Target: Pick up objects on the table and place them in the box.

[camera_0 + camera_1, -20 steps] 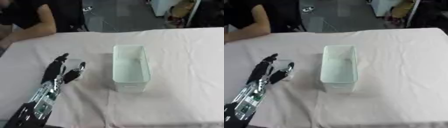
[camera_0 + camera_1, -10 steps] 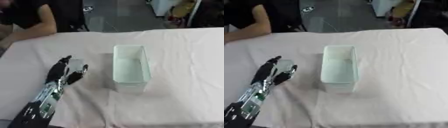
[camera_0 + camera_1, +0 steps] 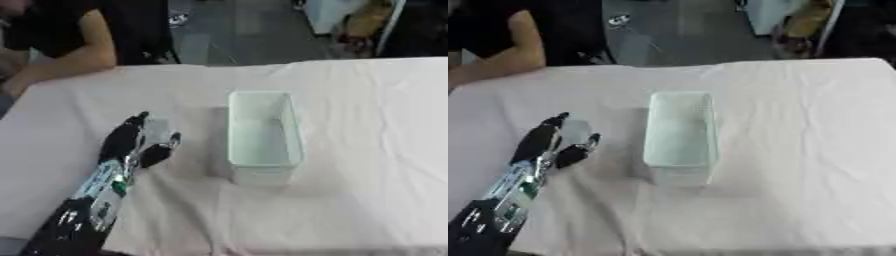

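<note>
While the left robot hand [image 3: 131, 145] reaches up from the lower left corner over the bench [image 3: 367, 125], its dark fingers lie fairly straight and spread, with the thumb [image 3: 161, 150] set off to the side toward the box [image 3: 262, 135]. Between fingers and thumb shows a small pale shape [image 3: 157, 126] on the cloth — too faint to say what it is, or whether the robot hand touches it. The forearm behind, black with silver parts and a spot of green, runs down to the lower left edge. The box is a pale green, long, open-topped container standing upright near the middle of the bench, its long sides running away from the camera; it lies just to the right of the robot hand and apart from it, and nothing can be made out inside it. A pale pinkish cloth covers the bench, creased in places near the front edge. At the far left edge a person's bare arm [image 3: 70, 60] rests at the bench's rim, well apart from the box. The right robot hand shows in neither view.
</note>
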Robot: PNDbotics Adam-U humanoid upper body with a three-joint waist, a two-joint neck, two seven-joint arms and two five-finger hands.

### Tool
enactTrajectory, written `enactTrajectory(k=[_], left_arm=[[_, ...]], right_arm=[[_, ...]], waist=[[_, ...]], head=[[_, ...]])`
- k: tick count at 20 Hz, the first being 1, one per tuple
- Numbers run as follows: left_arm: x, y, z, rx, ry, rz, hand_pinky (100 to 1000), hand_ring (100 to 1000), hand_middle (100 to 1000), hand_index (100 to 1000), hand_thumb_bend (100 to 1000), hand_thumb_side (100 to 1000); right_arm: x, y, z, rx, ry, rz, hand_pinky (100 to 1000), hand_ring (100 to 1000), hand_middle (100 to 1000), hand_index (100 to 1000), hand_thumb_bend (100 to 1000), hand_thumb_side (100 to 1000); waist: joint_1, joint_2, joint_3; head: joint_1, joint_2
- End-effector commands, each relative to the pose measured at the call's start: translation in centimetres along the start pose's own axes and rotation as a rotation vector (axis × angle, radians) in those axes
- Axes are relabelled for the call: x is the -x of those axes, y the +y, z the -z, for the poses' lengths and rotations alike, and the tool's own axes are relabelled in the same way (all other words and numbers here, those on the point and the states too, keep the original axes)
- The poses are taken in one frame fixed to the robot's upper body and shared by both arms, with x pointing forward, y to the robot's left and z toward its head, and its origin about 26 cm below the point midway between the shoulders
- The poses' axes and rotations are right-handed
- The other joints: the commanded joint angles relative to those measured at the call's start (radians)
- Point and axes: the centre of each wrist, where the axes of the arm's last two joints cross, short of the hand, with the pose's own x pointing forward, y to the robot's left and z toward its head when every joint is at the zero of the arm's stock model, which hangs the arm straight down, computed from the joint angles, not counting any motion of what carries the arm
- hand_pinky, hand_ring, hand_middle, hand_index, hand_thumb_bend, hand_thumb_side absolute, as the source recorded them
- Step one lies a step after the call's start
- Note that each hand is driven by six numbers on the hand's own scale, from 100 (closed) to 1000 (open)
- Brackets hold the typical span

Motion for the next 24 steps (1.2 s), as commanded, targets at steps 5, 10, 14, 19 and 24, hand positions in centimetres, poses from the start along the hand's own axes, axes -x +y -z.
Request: enactTrajectory(k=[5,10,14,19,24], left_arm=[[-0.12,-0.80,0.49,0.034,0.049,0.005,501,581,750,1000,225,381],[0.01,-0.59,0.47,-0.017,0.078,-0.049,262,386,556,1000,100,269],[-0.02,-0.38,0.40,-0.070,0.072,-0.093,189,307,441,1000,100,328],[0.08,-0.39,0.40,-0.100,0.064,-0.134,134,230,375,1000,100,353],[0.25,-0.56,0.41,-0.115,0.067,-0.154,123,209,355,898,100,352]], right_arm=[[-0.26,-0.55,0.77,0.002,-0.032,-0.011,835,967,980,964,100,665],[-0.24,-0.59,0.75,0.002,-0.031,-0.013,835,967,980,963,100,663],[-0.24,-0.60,0.75,0.003,-0.031,-0.014,835,967,980,963,100,662],[-0.24,-0.61,0.74,0.002,-0.031,-0.015,835,967,980,963,100,662],[-0.23,-0.62,0.75,0.003,-0.031,-0.016,836,967,980,964,100,660]], waist=[[-0.003,-0.005,0.002],[-0.004,-0.004,0.002],[-0.004,-0.004,0.002],[-0.004,-0.004,0.002],[-0.004,-0.004,0.001]], head=[[0.007,-0.001],[0.008,-0.001],[0.009,-0.001],[0.010,-0.001],[0.010,-0.001]])
